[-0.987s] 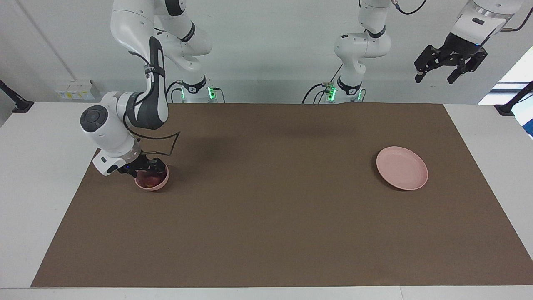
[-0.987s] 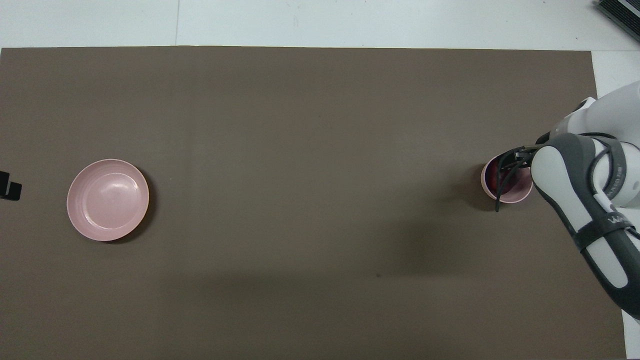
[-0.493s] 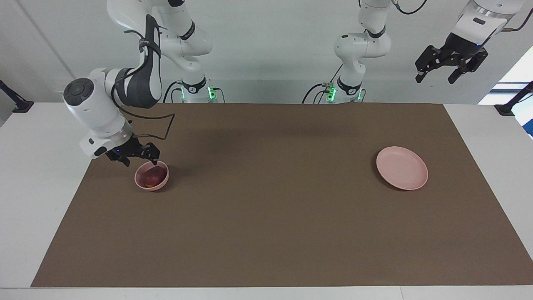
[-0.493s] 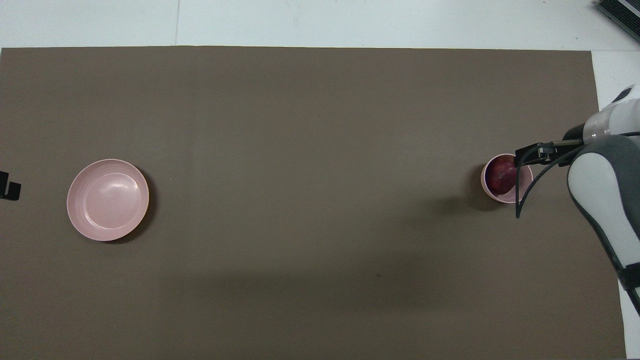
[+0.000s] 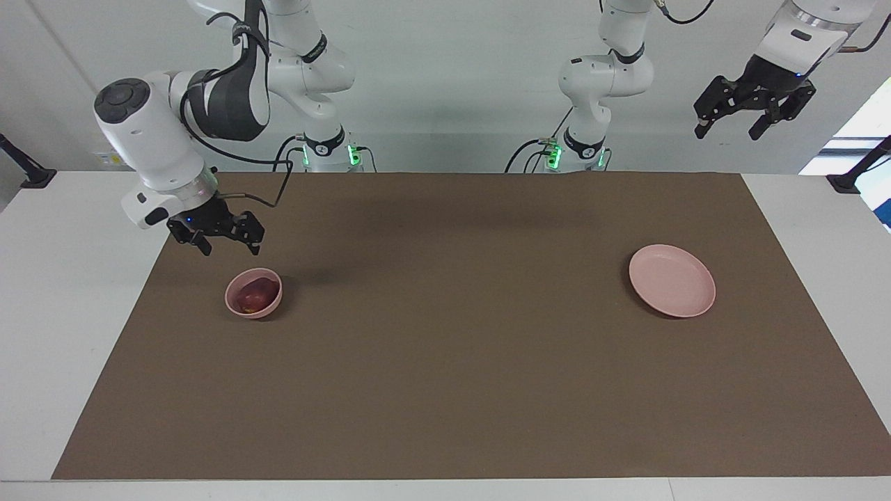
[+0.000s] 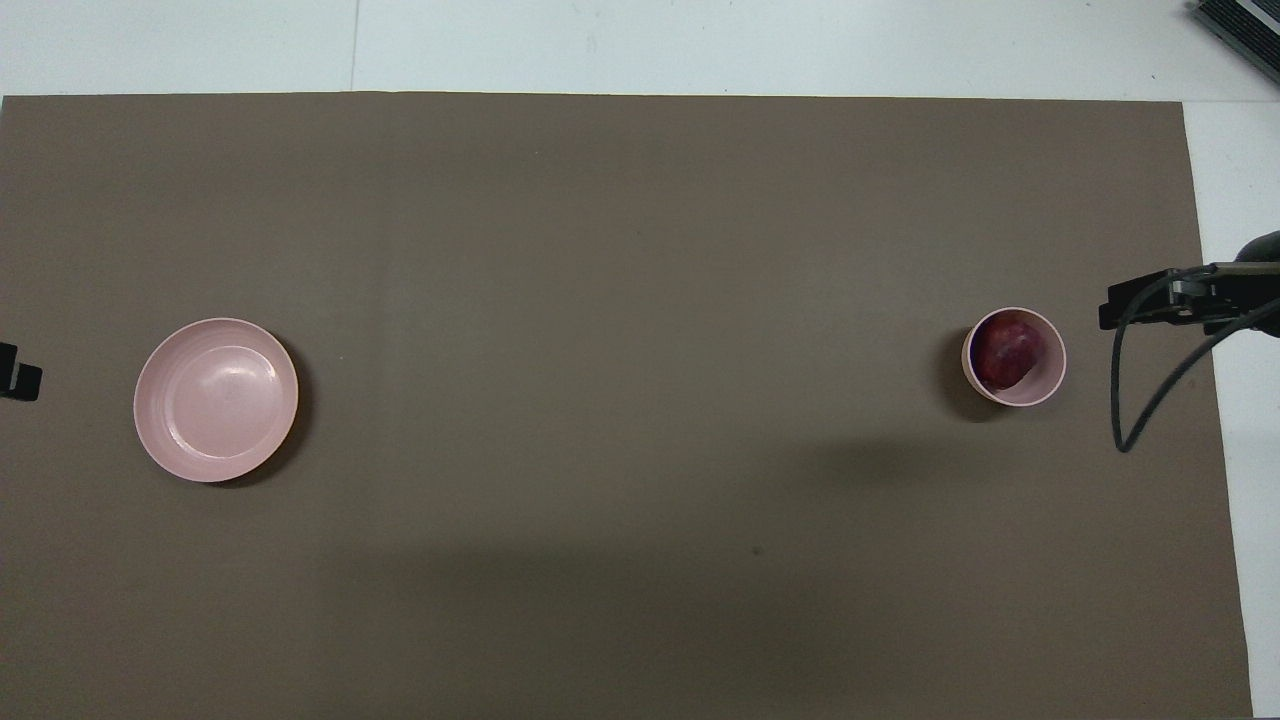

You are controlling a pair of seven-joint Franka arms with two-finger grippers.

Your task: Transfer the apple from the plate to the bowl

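Apple (image 5: 255, 296) sits in the bowl (image 5: 235, 305), toward the right arm's end of the table (image 5: 445, 390); plate (image 5: 672, 280) is bare, well apart at the left arm's end. Right pincer (image 5: 223, 240) hangs in the air over the mat beside the bowl, apple lying below it, no contact. Fingers apart, holding nothing. Apple is roundish, no clear long axis. Right arm is by far the nearer. Left pincer (image 5: 727, 126) waits high up past the plate's end, fingers spread, empty. Task looks done; judging only a retreat is left.
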